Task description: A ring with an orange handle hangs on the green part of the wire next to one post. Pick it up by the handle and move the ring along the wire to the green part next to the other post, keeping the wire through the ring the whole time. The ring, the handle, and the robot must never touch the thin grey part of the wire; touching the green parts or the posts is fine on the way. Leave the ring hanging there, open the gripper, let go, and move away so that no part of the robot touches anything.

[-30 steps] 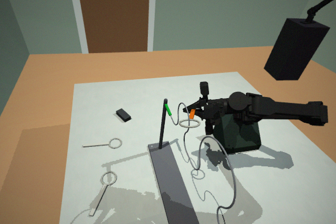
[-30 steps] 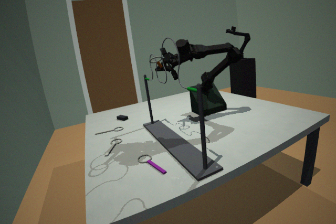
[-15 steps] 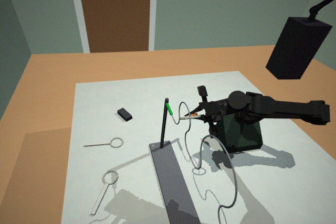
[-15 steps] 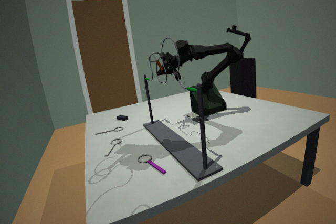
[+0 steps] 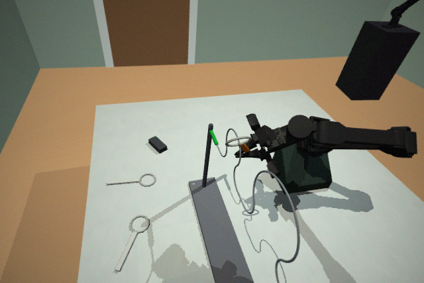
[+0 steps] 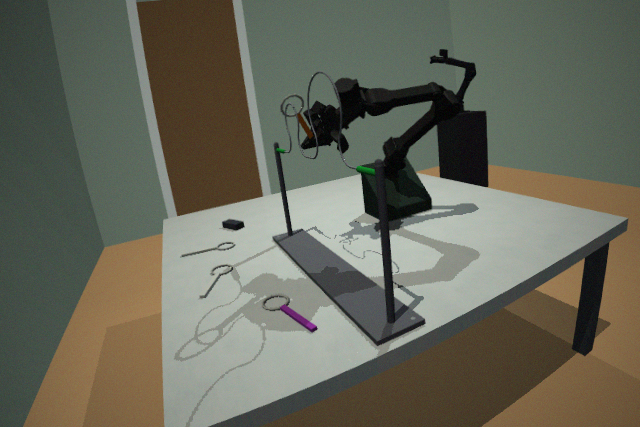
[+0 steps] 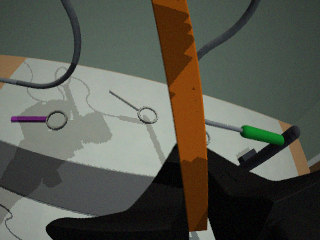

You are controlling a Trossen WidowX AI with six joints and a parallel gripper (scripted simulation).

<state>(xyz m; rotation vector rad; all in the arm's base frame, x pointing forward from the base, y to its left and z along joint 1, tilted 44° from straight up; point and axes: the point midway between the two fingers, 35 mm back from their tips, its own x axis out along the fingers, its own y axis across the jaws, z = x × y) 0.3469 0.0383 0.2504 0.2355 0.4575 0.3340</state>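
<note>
The ring (image 5: 244, 136) (image 6: 281, 106) is around the thin grey wire (image 5: 297, 225) (image 6: 339, 102) (image 7: 75, 40), near its small hump beside the far post (image 5: 207, 160) (image 6: 283, 195). Whether ring and wire touch is too small to tell. My gripper (image 5: 244, 150) (image 6: 308, 138) (image 7: 186, 148) is shut on the orange handle (image 5: 245, 148) (image 6: 305, 125) (image 7: 186, 100). The far green part (image 5: 213, 136) (image 6: 280, 150) (image 7: 262, 135) is at the far post; the near green part (image 6: 366, 170) joins the near post (image 6: 385, 241). The ring is out of the wrist view.
The posts stand on a grey base plate (image 5: 222, 232) (image 6: 330, 269). Two pale loose rings, a loose ring with a purple handle (image 6: 298, 317) (image 7: 29, 119) and a black block (image 5: 158, 144) (image 6: 233, 224) lie to the left of it. The wire's large loop rises between my gripper and the near post.
</note>
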